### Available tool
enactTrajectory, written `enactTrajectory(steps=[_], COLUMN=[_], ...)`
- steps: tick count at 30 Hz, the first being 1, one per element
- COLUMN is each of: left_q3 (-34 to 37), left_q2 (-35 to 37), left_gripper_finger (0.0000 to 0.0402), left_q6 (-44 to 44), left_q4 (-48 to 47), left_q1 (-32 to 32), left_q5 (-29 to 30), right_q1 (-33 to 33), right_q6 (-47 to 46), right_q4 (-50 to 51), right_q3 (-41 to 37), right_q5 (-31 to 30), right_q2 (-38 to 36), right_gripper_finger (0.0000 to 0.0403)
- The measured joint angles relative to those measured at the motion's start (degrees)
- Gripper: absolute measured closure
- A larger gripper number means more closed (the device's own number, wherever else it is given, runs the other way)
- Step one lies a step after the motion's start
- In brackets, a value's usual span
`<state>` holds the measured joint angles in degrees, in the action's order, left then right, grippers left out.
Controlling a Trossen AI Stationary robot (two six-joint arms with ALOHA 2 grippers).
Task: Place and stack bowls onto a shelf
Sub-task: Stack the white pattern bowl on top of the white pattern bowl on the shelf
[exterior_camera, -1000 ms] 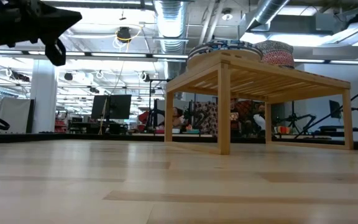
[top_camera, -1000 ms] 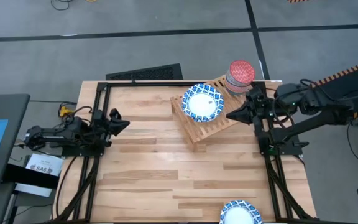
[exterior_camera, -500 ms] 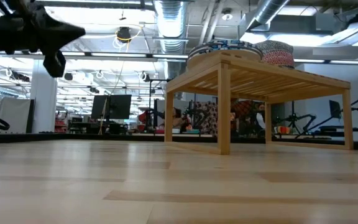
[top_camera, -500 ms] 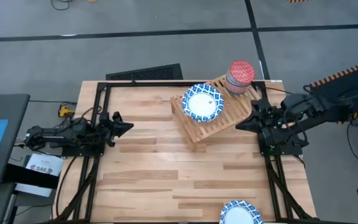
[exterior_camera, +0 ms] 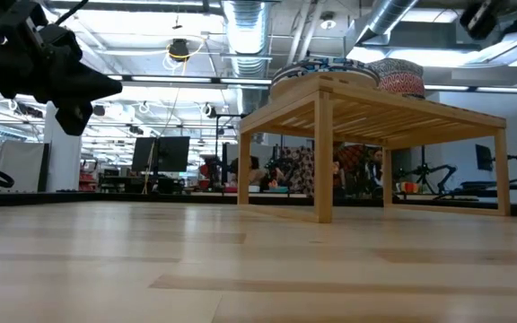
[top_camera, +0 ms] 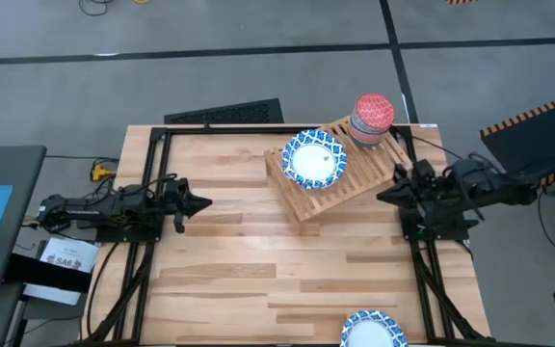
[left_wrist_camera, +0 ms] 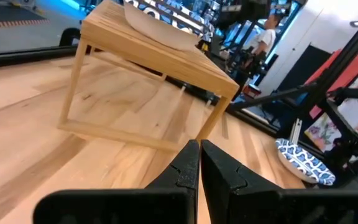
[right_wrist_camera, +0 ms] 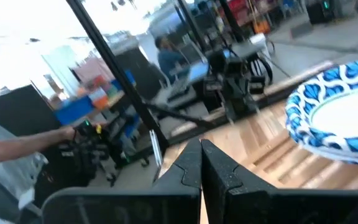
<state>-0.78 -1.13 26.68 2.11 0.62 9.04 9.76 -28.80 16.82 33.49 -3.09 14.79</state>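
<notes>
The light slatted shelf stands on the table's far right part. On it rest a wide blue-and-white bowl and a stack of small bowls topped by a red one; both show on the shelf top in the low view, wide bowl, red bowl. A second blue-and-white bowl sits at the table's near edge, also in the left wrist view. My left gripper is shut over the table's left side. My right gripper is shut just right of the shelf.
A black frame of rails borders the table on its left, far and right sides. Bare wooden tabletop lies between the two arms and in front of the shelf. In the right wrist view, a person's arm shows in the room beyond.
My right gripper has drawn back from the shelf's right end, toward the table's right and near edges, its arm folding back. My left gripper has crept toward the table's right and sunk a little. The bowls and shelf have stayed put.
</notes>
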Motion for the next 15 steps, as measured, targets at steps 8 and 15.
enactTrajectory(steps=[8, 15], left_q3=[0.0, 0.0], left_q2=[1.0, 0.9], left_gripper_finger=[0.0401, 0.0401], left_q6=[0.04, 0.07], left_q4=[0.04, -0.02], left_q1=[0.0, 0.0], left_q5=[0.16, 0.17], right_q1=[0.95, 1.11], right_q6=[2.23, 3.63], right_q4=[-9.78, -14.09], right_q3=[-12.9, -18.69], right_q5=[0.02, -0.07], right_q2=[-4.19, -8.25], right_gripper_finger=[0.0382, 0.0382])
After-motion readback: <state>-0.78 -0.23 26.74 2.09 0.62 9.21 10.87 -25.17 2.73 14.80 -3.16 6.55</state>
